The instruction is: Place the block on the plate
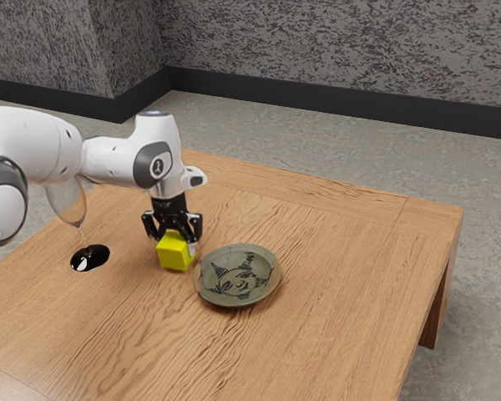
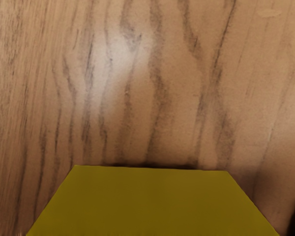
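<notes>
Block, yellow, sits directly beneath the gripper, right up close to it; whether the gripper stands wide or has hold of the block, I cannot tell. Reading the exterior view from left to right, a clear stemmed glass comes first, partly behind the arm, with a dark, shiny round base on the wooden table. Next come gripper and block, then the greenish plate with a dark drawn face, its raised rim just beside the block, between it and the bare wood further right.
</notes>
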